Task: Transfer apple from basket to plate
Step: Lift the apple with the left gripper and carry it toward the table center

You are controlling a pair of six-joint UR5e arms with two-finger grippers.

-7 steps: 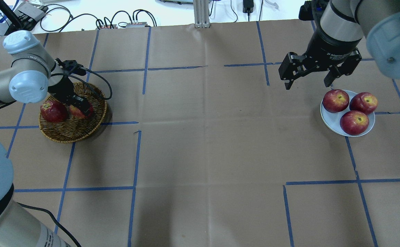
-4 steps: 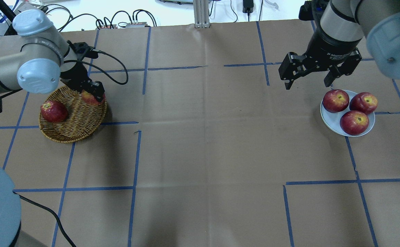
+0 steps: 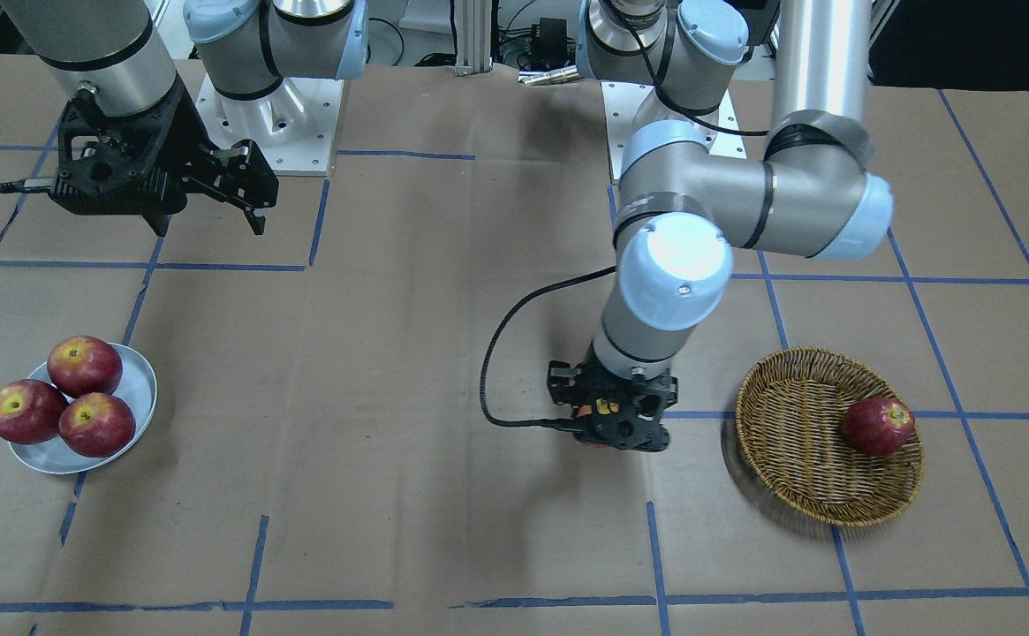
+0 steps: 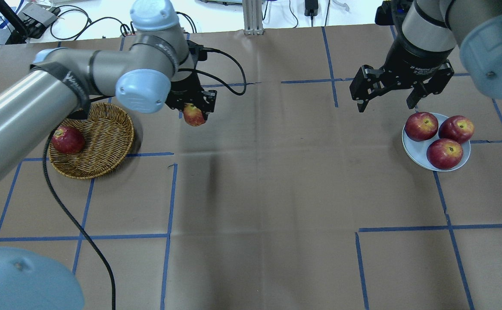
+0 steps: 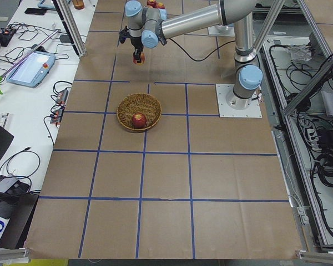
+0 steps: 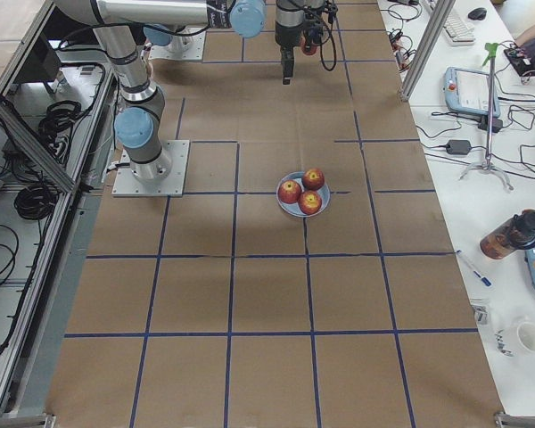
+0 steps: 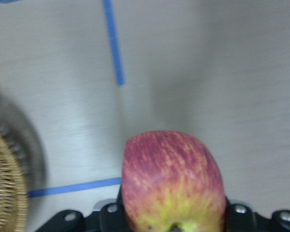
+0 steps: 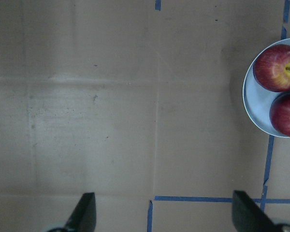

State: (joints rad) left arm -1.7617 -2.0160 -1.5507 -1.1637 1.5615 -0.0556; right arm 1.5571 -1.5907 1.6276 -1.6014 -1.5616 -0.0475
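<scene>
Outside the basket (image 4: 104, 144), the apple (image 4: 194, 117) is held clamped in the left gripper (image 4: 193, 113), with the plate (image 4: 415, 157) yet to be reached.

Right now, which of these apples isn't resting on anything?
The yellow-streaked apple clamped in the left gripper, hanging over bare table. The dark red apple lies in the basket, and three more apples sit on the plate.

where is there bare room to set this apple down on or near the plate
Crowded: the plate, three apples cover it but for a rim sliver. Bare: the paper between basket and plate, and most of the basket beside its one apple.
</scene>
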